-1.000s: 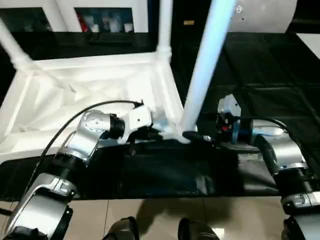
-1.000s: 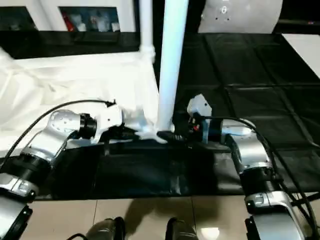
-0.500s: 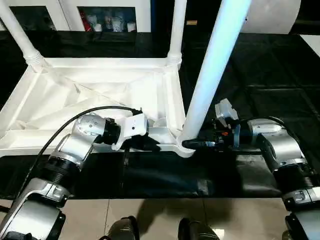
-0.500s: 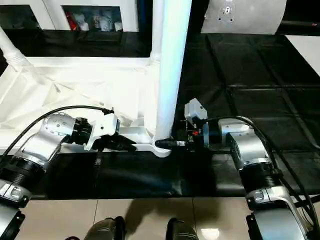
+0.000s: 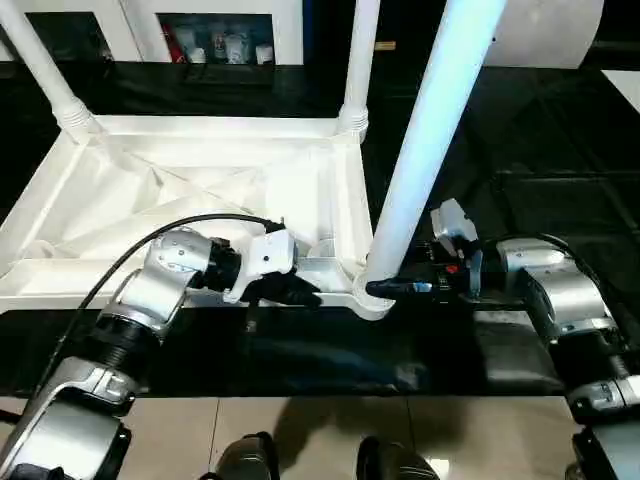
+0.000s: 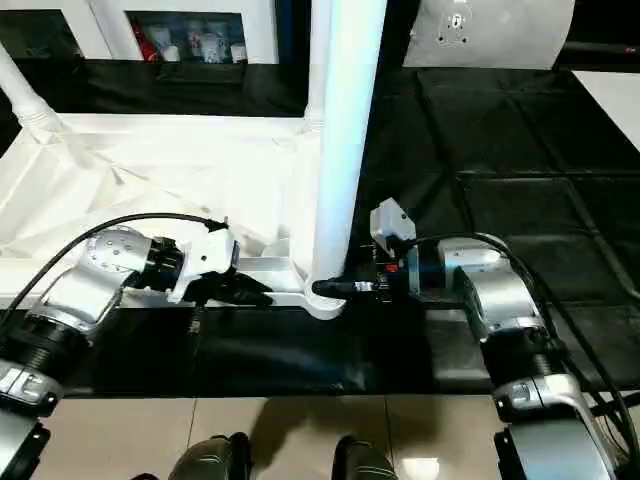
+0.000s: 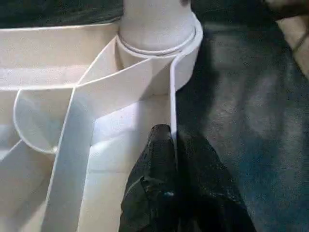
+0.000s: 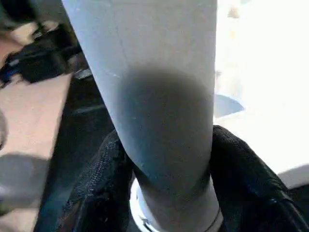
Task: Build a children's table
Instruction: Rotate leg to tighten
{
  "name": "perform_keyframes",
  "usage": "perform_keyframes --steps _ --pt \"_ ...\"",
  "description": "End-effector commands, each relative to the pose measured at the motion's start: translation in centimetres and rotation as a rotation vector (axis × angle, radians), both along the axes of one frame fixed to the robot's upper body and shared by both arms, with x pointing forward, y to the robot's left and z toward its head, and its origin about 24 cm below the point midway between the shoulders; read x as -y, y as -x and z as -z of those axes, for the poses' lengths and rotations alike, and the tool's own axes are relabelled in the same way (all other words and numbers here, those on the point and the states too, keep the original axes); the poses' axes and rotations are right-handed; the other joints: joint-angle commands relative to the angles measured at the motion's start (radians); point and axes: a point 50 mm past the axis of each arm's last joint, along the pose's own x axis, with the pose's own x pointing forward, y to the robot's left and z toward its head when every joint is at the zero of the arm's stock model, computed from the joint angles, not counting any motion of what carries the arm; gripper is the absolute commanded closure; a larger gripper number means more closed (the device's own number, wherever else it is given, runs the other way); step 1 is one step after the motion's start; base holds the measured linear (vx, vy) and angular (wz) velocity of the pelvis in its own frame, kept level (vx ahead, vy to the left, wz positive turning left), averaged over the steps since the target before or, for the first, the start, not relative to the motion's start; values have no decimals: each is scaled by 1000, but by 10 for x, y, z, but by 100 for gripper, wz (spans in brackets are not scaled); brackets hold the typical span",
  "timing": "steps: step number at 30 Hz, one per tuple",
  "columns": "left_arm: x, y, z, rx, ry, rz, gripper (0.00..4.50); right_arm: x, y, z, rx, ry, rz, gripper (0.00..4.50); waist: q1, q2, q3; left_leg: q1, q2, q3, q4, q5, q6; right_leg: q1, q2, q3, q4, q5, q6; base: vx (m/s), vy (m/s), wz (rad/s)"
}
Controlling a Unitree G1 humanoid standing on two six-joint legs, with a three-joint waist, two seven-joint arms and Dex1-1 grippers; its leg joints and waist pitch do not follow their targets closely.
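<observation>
The all-white plastic children's table top point(image 5: 200, 190) lies upside down on a black mat-covered work table, its ribbed underside facing up and its round corner sockets showing. Three white tapered tubular legs stand up from the sockets: one at the far left corner point(image 5: 45, 70), one at the far right corner point(image 5: 358, 60), and a thick near leg point(image 5: 425, 150) rising from the near right corner socket point(image 5: 372, 295), just in front of the robot. The left tool point(image 5: 290, 290) reaches in from the robot's left along the near edge of the top; in the left wrist view its black fingers point(image 7: 161, 159) are clenched on the thin white rim wall point(image 7: 172, 111) of the top, one finger on each side, just short of the corner socket. The right tool point(image 6: 335, 288) comes in level from the robot's right at the base of the near leg; in the right wrist view its black fingers point(image 8: 104, 179) sit on either side of the leg point(image 8: 159, 111), grasping it just above the socket. Behind the table stands a white cabinet with glass doors point(image 5: 215, 30).
</observation>
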Motion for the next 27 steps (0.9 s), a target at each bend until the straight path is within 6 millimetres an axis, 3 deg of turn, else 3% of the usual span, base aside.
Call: perform_keyframes --steps 1,4,8,10,11,13,16,18,20,21,24,27 --pt "5 -13 -7 33 71 -140 450 -16 6 7 -47 -43 9 254 -3 -8 -85 23 67 -17 -58 -111 116 55 -90 48 -62 -194 -249 0 0 0" --pt "12 -18 -10 23 99 -196 450 -24 2 16 -56 -21 149 254 -11 -8 -81 24 63 -20 -62 -152 79 54 -92 49 -72 -277 -226 0 0 0" --pt "22 -26 -10 16 101 -261 450 -39 -9 19 -40 -32 341 254 -27 -9 -82 21 56 -23 -63 -154 56 57 -93 49 -78 -310 -203 0 0 0" --pt "31 -34 -10 22 104 -333 450 -50 -15 22 -47 -37 487 255 -33 -5 -79 26 55 -21 -65 -171 45 48 -89 50 -83 -344 -195 0 0 0" --pt "35 -37 -10 22 107 -363 450 -55 -18 23 -55 -36 546 255 -34 -7 -81 24 54 -24 -66 -177 42 54 -91 48 -83 -350 -190 0 0 0" --pt "45 -46 -11 42 107 -456 450 -65 -25 24 -75 -37 706 255 -37 -2 -77 27 56 -23 -68 -189 34 46 -88 51 -84 -348 -189 0 0 0" --pt "56 -55 -16 91 107 -550 450 -80 -32 22 -86 -23 837 255 -40 -1 -78 30 55 -24 -70 -196 21 44 -87 53 -84 -320 -191 0 0 0" --pt "60 -58 -20 114 124 -585 450 -87 -35 21 -91 -15 892 255 -41 -6 -80 27 53 -24 -70 -186 25 49 -87 54 -82 -285 -195 0 0 0" --pt "62 -59 -23 119 143 -595 450 -89 -37 18 -105 -42 929 255 -39 -4 -82 26 51 -22 -67 -162 38 52 -89 56 -78 -242 -202 0 0 0" --pt "66 -59 -25 117 166 -581 450 -88 -37 17 -128 -87 952 201 -38 -8 -81 25 52 -20 -66 -149 53 53 -91 58 -77 -211 -205 0 0 0" --pt "67 -57 -24 113 170 -557 450 -86 -37 16 -127 -99 955 177 -36 -6 -83 22 52 -20 -64 -108 86 58 -90 56 -70 -139 -219 0 0 0" --pt "68 -53 -20 109 163 -489 450 -75 -38 15 -59 -79 986 152 -36 -6 -80 22 53 -20 -66 -129 88 56 -91 54 -74 -169 -217 0 0 0"
